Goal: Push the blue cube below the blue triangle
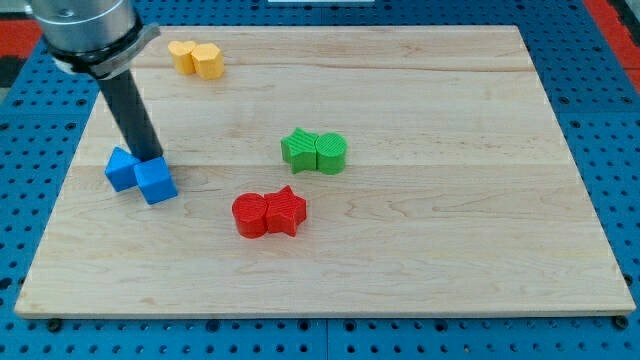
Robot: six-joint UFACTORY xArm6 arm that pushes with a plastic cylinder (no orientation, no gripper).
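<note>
The blue cube (156,181) sits at the view's left on the wooden board (420,270). The blue triangle (121,168) touches it on its left, slightly higher in the view. My tip (151,157) stands at the top edge of the blue cube, right beside the triangle's right side, and looks to touch both. The dark rod rises from there toward the view's top left.
Two yellow blocks (196,58) lie together at the view's top left. A green star (298,149) and a green cylinder (331,153) touch near the centre. A red cylinder (250,214) and a red star (286,210) touch below them.
</note>
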